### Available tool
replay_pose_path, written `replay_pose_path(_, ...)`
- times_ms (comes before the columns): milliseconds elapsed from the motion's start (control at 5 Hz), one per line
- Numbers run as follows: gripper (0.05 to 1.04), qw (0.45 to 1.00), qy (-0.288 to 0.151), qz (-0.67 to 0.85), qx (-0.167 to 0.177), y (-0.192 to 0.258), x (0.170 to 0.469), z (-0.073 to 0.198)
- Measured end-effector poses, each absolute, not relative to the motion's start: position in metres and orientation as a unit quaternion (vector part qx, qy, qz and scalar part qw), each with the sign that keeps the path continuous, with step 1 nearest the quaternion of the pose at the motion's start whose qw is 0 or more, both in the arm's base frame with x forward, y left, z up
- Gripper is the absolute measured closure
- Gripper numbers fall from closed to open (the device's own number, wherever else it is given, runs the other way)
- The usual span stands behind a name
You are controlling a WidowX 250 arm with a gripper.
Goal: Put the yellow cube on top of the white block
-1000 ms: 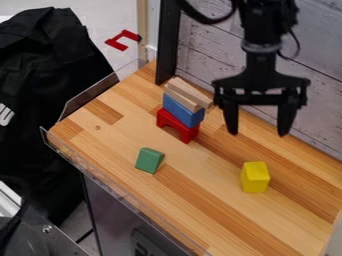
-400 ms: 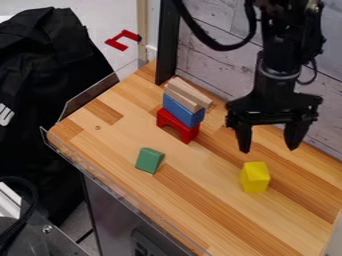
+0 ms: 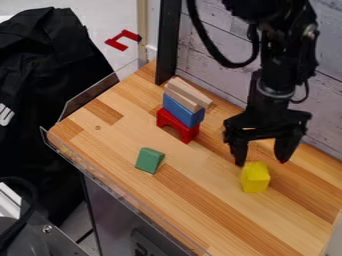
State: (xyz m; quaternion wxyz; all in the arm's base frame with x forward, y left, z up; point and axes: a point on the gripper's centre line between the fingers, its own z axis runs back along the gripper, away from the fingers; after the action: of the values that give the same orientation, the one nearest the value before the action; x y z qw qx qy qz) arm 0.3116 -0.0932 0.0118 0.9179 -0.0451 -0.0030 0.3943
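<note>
My arm (image 3: 277, 75) comes in from the top at about 1 o'clock and bends down, with its wrist upright above the pincer (image 3: 260, 162). The pincer hangs at 4 o'clock from the centre of my view, its two fingers spread wide and pointing down, one to each side, with a gap between the tips. They are at the far side of the yellow cube (image 3: 256, 180); I can't tell whether either tip touches it. The cube sits on the wooden surface (image 3: 227, 200), also at 4 o'clock.

From the cube, well apart toward 10 to 11 o'clock, I have a stack: a red arch (image 3: 185, 131) at the bottom, a blue block (image 3: 180, 111) on it, and pale wooden blocks (image 3: 190, 92) lying along the top. A green block (image 3: 149, 160) lies at 7 o'clock from centre. A black cable (image 3: 224, 61) loops down beside my arm, between 12 and 1 o'clock. Behind the arm, toward 2 o'clock, I've got a plank wall (image 3: 214, 75), and a black post (image 3: 167, 45) stands at 12, near the stack. A clear guard (image 3: 93, 95) borders the surface at 10 o'clock. Past it, black cloth (image 3: 43, 90) hangs around 10, and a red piece (image 3: 117, 44) shows at 11.
</note>
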Motion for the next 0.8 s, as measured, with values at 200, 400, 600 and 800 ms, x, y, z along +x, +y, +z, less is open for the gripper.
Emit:
replay_pose_path(200, 0.087, 0.912, -0.005, 0.408, -0.049, -0.091, 0.314, 0.009)
replay_pose_path(400, 0.087, 0.910, 0.003, 0.412, -0.044, -0.091, 0.313, 0.000)
replay_pose_path(600, 0.086, 0.908, 0.003, 0.416, -0.040, -0.090, 0.313, -0.003)
replay_pose_path(800, 0.087, 0.908, 0.002, 0.418, -0.037, -0.089, 0.313, -0.005)
